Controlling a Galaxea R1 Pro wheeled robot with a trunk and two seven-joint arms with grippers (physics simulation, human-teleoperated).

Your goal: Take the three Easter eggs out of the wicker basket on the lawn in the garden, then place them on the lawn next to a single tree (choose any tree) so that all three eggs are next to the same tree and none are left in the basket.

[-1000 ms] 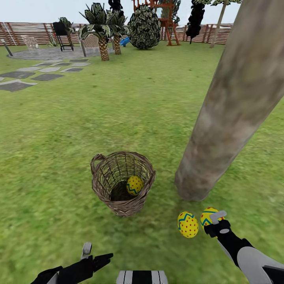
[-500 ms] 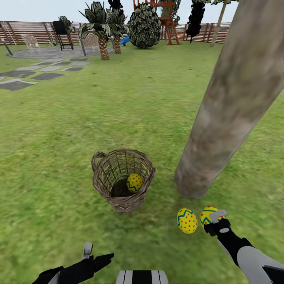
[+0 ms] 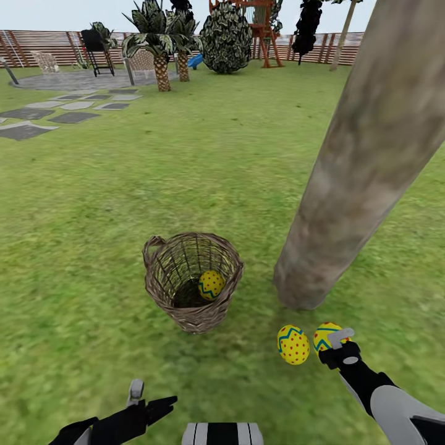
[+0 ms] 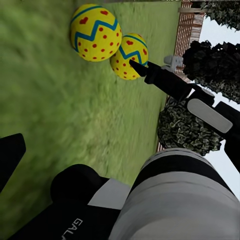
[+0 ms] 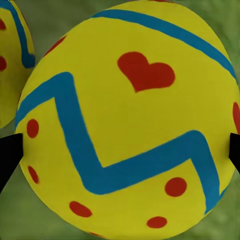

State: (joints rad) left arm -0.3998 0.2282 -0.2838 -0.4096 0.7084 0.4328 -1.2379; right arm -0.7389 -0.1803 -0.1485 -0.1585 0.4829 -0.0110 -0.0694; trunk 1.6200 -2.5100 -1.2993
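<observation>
The brown wicker basket [image 3: 193,308] stands upright on the lawn [image 3: 93,204] with one yellow Easter egg [image 3: 211,285] inside it. Two more Easter eggs [image 3: 293,345] [image 3: 326,335] lie on the grass at the foot of the thick grey-brown tree [image 3: 364,167]. My right gripper [image 3: 334,347] is open around the right-hand egg [image 5: 125,120], with its fingertips [image 5: 9,156] on either side of it. Both lawn eggs [image 4: 95,32] [image 4: 127,57] are in the left wrist view. My left gripper [image 3: 148,398] hangs open and empty, low and to the left of the basket.
Grey paving slabs [image 3: 37,117] lie at the far left. Short palms [image 3: 162,49], a dark bush [image 3: 225,40], a play frame and a slatted wooden fence [image 3: 55,46] line the back. Open grass stretches between them and the basket.
The whole picture has shifted slightly, so the head camera has moved. The eggs, the basket and both grippers keep their places.
</observation>
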